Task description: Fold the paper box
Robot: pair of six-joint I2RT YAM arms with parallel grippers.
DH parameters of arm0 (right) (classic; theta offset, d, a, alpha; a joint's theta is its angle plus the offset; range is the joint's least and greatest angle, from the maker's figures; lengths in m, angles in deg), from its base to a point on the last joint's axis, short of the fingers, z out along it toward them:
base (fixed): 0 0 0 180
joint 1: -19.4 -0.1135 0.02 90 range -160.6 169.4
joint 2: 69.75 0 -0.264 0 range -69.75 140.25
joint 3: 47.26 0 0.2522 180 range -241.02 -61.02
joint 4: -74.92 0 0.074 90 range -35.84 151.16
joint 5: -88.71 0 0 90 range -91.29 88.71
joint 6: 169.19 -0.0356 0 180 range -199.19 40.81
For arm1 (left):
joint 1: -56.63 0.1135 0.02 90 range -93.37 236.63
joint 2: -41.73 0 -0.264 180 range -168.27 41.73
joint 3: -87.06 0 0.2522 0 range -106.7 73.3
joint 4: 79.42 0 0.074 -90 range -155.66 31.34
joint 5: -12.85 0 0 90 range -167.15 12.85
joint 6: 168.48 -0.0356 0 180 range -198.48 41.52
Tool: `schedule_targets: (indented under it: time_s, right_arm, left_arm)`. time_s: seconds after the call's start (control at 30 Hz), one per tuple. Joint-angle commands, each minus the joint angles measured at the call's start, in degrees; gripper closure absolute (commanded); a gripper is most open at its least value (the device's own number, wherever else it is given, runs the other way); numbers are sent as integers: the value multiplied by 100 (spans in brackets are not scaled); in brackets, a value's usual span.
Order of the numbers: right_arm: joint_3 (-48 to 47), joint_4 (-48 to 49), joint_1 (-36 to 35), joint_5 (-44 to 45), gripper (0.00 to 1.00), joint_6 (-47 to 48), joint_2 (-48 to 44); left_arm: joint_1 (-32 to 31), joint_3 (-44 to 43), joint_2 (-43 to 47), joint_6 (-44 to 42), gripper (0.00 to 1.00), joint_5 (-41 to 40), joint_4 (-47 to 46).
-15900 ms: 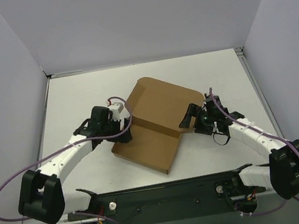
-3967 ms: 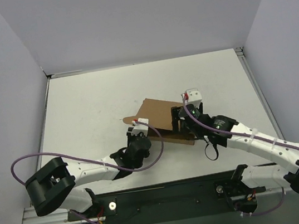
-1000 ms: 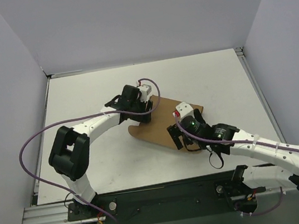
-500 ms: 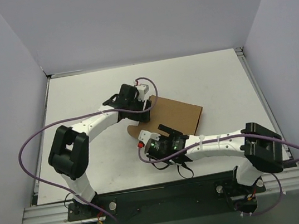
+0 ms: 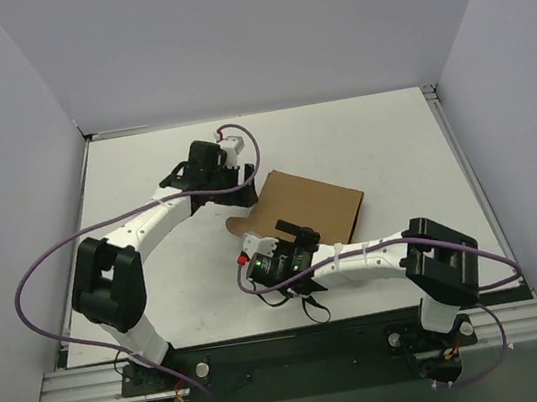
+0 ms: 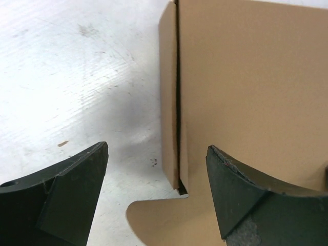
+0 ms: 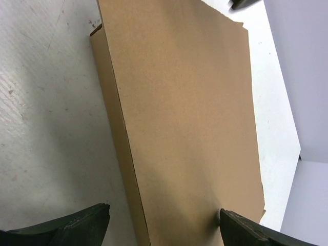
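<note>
Top view. The box point(image 5: 315, 204), its lid closed over the standing side walls, lies at the centre of the table point(image 5: 144, 179). The left gripper point(image 5: 243, 179) is at the box's 10 o'clock corner, jaws spread and empty. The right gripper point(image 5: 292, 238) is at the box's 7 o'clock edge, jaws spread wide, holding nothing.

no readable text, labels or signs

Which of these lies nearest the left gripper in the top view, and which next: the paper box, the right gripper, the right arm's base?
1. Paper box: just to the right of the left gripper, its far left corner close to the fingers.
2. Right gripper: at the box's near left end.
3. Right arm's base: at the table's near right edge.
</note>
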Motion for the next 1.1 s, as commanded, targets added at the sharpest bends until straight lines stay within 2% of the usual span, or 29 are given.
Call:
schedule_targets:
  time_s: [0.0, 0.27, 0.37, 0.4, 0.47, 0.5, 0.6, 0.7, 0.97, 1.07]
  right_arm:
    - [-163, -161, 129, 196, 13, 88, 138]
    - [-5, -29, 410, 11, 27, 273, 270]
    - [48, 15, 410, -24, 44, 335, 279]
    - [57, 15, 410, -68, 56, 352, 244]
    - [83, 23, 428, -217, 70, 343, 191]
    - [92, 15, 445, -244, 80, 343, 147]
    - [101, -47, 463, -393, 93, 370, 59]
    - [-13, -344, 463, -577, 100, 326, -98]
    - [-522, -1329, 647, -1517, 100, 89, -942]
    - [-795, -1838, 840, -2316, 100, 71, -1276]
  left_arm:
    - [270, -104, 366, 134, 13, 202, -214]
    - [682, -68, 603, 239, 13, 308, -284]
    - [832, -51, 700, 283, 13, 396, -319]
    - [937, -42, 726, 292, 13, 431, -319]
    - [1017, -33, 805, 327, 13, 527, -328]
    - [1087, -33, 832, 336, 13, 554, -328]
    - [1158, 37, 1007, 344, 13, 650, -346]
    - [1245, 195, 1262, 353, 12, 695, -407]
    - [1527, 722, 2220, 380, 12, 1037, -723]
    - [1536, 880, 2589, 240, 12, 1248, -855]
